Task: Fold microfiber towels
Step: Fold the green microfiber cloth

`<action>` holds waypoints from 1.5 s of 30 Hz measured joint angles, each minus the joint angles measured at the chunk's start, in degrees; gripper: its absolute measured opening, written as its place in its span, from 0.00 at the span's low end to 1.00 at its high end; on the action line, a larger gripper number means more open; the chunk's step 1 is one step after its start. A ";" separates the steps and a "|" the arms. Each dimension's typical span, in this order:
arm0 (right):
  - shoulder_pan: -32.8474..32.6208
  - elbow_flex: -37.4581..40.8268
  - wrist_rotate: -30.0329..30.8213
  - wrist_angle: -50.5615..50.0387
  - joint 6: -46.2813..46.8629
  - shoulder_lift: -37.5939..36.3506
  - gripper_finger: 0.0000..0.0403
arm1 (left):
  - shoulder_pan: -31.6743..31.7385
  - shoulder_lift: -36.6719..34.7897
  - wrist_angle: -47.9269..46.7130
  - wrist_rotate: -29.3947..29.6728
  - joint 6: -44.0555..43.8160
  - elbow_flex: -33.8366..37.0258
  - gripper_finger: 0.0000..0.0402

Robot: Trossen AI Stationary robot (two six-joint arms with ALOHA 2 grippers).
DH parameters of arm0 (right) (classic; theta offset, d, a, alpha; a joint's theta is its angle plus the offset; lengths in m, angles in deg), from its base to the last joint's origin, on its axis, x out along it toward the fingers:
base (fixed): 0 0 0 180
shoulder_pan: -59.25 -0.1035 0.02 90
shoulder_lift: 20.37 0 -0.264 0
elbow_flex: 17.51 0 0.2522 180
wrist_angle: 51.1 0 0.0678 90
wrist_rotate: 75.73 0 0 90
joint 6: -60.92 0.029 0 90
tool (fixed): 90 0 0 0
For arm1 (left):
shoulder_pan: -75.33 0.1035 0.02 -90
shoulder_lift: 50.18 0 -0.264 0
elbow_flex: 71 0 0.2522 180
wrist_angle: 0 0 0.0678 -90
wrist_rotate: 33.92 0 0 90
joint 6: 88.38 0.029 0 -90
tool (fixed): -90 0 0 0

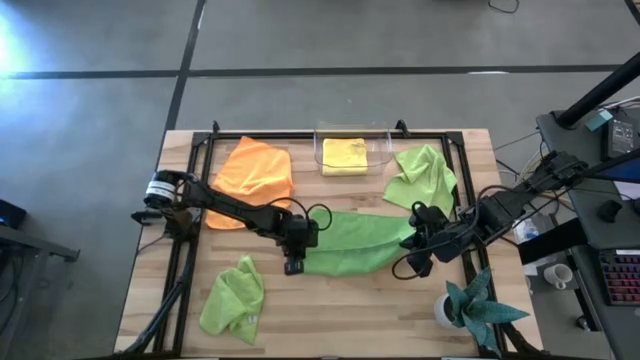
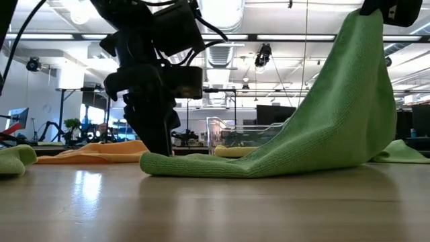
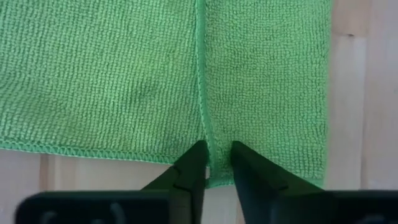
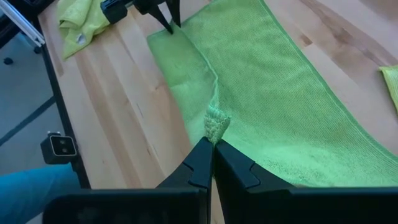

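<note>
Wooden tabletop [image 1: 330, 300] with a black frame around it. Lime green towel [image 1: 350, 245] stretched across the middle between both arms. Left gripper [image 3: 216, 163] is down at the towel's left end, fingers [image 3: 189, 168] nearly together and pinching a raised ridge of the cloth right at its hemmed edge; in the low view that end lies flat on the wood under the gripper. Right gripper [image 4: 211, 148] is fully closed on a bunched corner of the same towel at its right end and holds it lifted off the tabletop, so the cloth hangs in a slope from the raised corner down to the flat left end.

Other towels: orange towel [image 1: 252, 175] spread loosely at the far left of the tabletop, just behind the left arm. Yellow towel [image 1: 344, 156] folded inside the clear bin [image 1: 383, 135] at the far middle edge. Second green towel [image 1: 422, 177] crumpled right of the bin, beside the right arm. Third green towel [image 1: 234, 298] crumpled at the near left, apart from the rest.

Teal plant in a white pot [image 1: 470, 308] at the near right corner.
</note>
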 joint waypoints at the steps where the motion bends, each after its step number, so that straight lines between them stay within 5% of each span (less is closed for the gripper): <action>1: -0.02 0.00 -0.01 0.00 0.00 0.00 0.02 | -0.02 0.00 0.02 0.00 0.01 -0.01 0.11; 13: -3.00 0.00 -1.70 -0.03 2.95 0.00 0.02 | -1.56 -3.19 -0.17 0.10 -0.36 -0.11 0.00; 27: -15.26 4.85 -2.80 1.14 20.83 -0.02 0.02 | -2.84 -15.68 -1.65 5.42 -1.62 -0.25 0.00; 35: -20.54 14.00 -3.02 16.23 30.03 -0.07 0.02 | -3.77 -16.05 -3.24 12.54 -6.36 -0.07 0.00; 45: -20.98 19.91 -2.51 15.76 38.49 -0.07 0.02 | -1.71 -13.32 2.30 22.58 -6.56 -0.68 0.00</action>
